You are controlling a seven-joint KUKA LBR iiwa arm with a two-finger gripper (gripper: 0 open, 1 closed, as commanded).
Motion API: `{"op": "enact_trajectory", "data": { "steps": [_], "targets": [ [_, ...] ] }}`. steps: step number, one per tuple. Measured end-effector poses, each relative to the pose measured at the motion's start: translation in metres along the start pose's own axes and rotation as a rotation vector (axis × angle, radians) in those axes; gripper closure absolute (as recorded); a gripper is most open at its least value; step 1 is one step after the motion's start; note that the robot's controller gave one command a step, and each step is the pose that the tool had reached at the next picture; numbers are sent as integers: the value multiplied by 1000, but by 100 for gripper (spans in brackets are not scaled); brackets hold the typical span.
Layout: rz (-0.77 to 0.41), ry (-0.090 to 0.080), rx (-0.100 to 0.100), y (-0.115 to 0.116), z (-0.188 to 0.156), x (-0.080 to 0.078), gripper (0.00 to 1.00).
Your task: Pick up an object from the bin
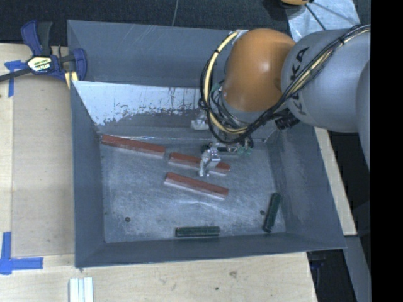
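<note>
My gripper (207, 164) hangs low over the middle of the bin, its metal fingertips down at a reddish-brown flat stick (187, 160). Whether the fingers stand round that stick I cannot tell. A second reddish-brown stick (196, 186) lies just below and in front of the fingertips, slanting down to the right. A third, longer one (132, 145) lies to the left along the back of the floor.
A dark green bar (198, 232) lies flat by the bin's front wall. Another dark green bar (271, 212) leans near the right front corner. The arm with its orange cover and cables reaches in from the upper right, above the back right of the bin.
</note>
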State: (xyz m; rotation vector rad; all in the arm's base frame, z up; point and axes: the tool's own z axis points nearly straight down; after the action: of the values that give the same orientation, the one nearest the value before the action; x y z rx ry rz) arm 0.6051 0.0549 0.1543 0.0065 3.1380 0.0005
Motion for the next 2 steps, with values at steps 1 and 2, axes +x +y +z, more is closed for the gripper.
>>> {"op": "enact_trajectory", "data": {
  "steps": [1,2],
  "targets": [
    [88,-2,-1,-2,70,-6,0],
    [99,-10,-1,-3,69,-7,100]
  ]
}}
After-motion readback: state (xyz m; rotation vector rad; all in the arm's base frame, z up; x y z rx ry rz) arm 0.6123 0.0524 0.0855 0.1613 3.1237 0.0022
